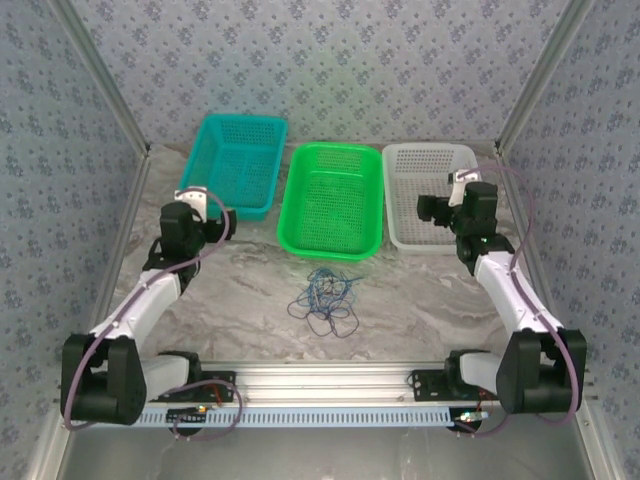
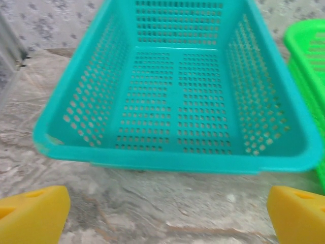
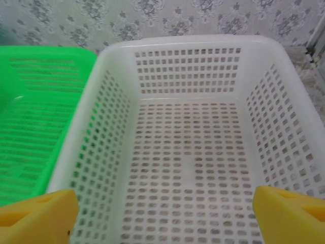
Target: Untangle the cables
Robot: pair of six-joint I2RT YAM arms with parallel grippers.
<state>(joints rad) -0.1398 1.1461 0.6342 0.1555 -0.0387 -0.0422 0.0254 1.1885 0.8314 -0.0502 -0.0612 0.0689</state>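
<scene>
Top external view: tangled thin blue and dark cables [image 1: 325,298] lay on grey marbled tabletop [image 1: 430,295], w/ floral-papered walls [image 1: 350,60] behind; left gripper [image 2: 166,206] & right gripper [image 3: 163,206] gaped wide.

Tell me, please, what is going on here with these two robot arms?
The job is untangling a small knot of thin blue and dark cables lying on the marbled table, in front of the green perforated plastic basket. The left gripper hovers open before the teal plastic basket; the right gripper hangs open over the white plastic basket. Neither touches the cables yet, and nothing is held.
</scene>
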